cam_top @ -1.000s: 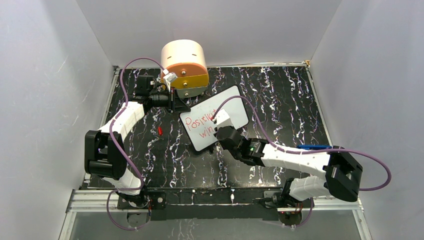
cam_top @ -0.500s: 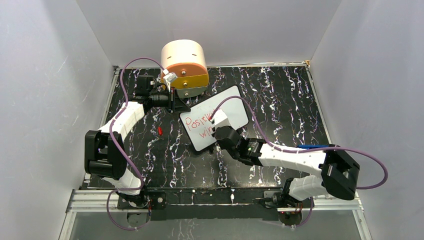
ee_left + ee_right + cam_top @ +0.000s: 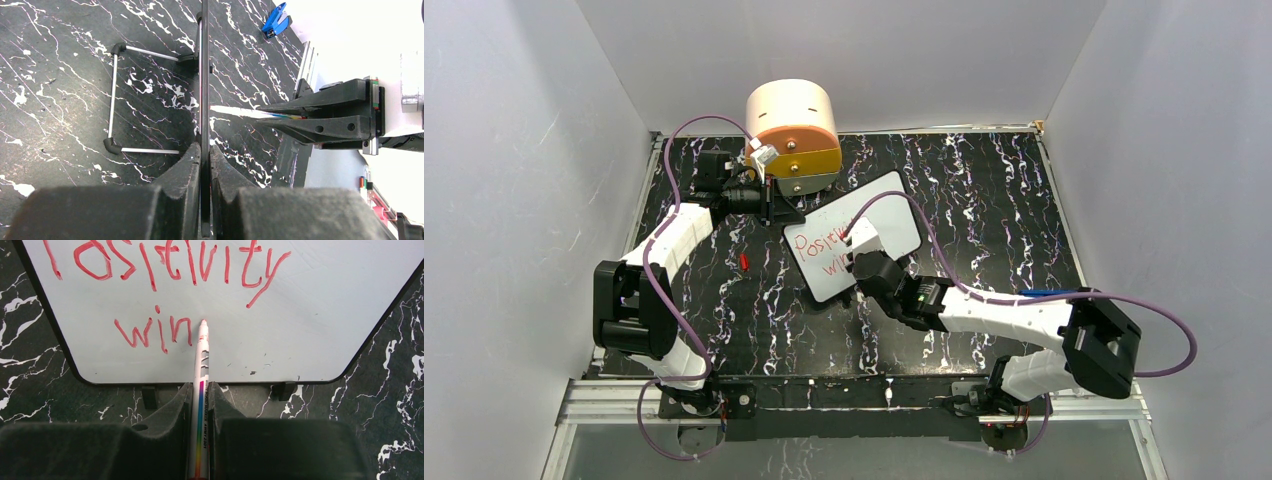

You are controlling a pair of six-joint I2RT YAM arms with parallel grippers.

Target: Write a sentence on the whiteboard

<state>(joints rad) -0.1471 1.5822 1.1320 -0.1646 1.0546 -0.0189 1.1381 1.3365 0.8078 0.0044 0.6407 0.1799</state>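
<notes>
The whiteboard (image 3: 310,310) stands tilted on the dark marbled table and lies mid-table in the top view (image 3: 896,216). Its red sentence (image 3: 165,260) reads "Positivity" with "win" (image 3: 150,332) below. My right gripper (image 3: 200,386) is shut on a white marker (image 3: 201,357). The marker's red tip touches the board just right of the "n". From above, that gripper (image 3: 861,256) covers part of the lettering (image 3: 822,250). My left gripper (image 3: 204,146) is shut on the board's thin black edge (image 3: 204,75), seen edge-on, at its far left corner (image 3: 781,208).
A round drawer unit (image 3: 792,130) sits at the back, just behind the left gripper. A small red cap (image 3: 744,262) lies left of the board. A blue object (image 3: 1049,293) lies by the right arm. The board's wire stand (image 3: 112,95) rests on the table.
My right gripper with the marker has shifted slightly left over the board's lower line and is still moving slowly. The left arm and the board have not moved.
</notes>
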